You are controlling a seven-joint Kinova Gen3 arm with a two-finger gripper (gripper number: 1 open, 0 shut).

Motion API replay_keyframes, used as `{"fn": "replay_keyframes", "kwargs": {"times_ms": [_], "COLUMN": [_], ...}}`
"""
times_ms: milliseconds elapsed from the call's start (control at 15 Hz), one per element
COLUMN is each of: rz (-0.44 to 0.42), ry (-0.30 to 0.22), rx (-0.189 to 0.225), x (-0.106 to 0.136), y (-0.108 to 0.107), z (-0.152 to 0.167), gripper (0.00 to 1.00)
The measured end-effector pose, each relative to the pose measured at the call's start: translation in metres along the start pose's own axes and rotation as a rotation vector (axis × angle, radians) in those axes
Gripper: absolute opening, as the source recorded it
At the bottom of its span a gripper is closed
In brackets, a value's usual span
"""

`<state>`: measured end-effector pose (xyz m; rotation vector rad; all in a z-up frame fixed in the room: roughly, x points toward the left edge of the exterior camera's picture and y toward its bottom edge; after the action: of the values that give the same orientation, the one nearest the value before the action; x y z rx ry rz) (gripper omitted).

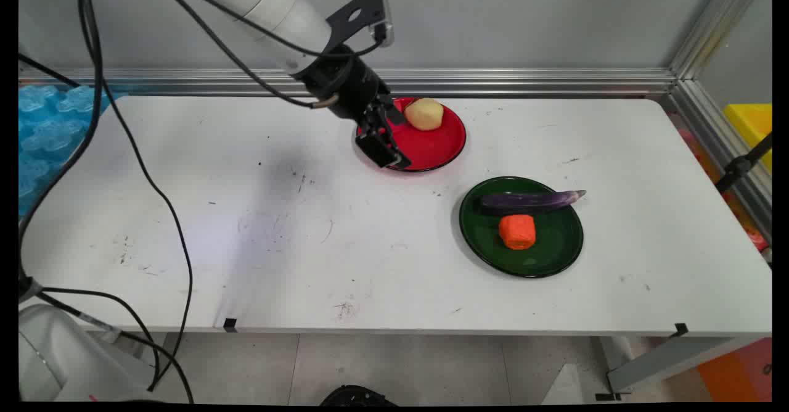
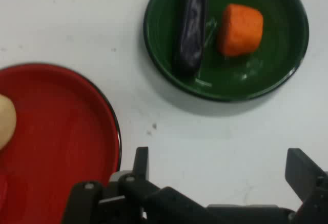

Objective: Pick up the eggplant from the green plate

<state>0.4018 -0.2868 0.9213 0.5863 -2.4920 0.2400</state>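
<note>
Your pincer (image 1: 383, 147) hung spread wide and empty over the red plate's (image 1: 431, 147) near-left rim, close to the potato (image 1: 424, 114); your arm slanted down from upper left.

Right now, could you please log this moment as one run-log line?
claw: open, empty, over round red plate rim | pale yellow potato: on it | purple eggplant, orange carrot chunk: on dark green plate
</note>
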Motion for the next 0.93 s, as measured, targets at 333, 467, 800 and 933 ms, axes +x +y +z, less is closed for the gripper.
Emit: {"fn": "replay_keyframes", "kwargs": {"times_ms": [333, 467, 800, 933], "rz": [-0.012, -0.016, -0.008, -0.001], "ry": [0.049, 0.066, 0.094, 0.100], "rx": [-0.012, -0.015, -0.021, -0.018], "x": [0.024, 0.035, 0.062, 0.073], "y": [-0.007, -0.008, -0.010, -0.011], "z": [0.017, 0.028, 0.060, 0.076], "gripper": [1.00, 1.00, 1.00, 1.00]}}
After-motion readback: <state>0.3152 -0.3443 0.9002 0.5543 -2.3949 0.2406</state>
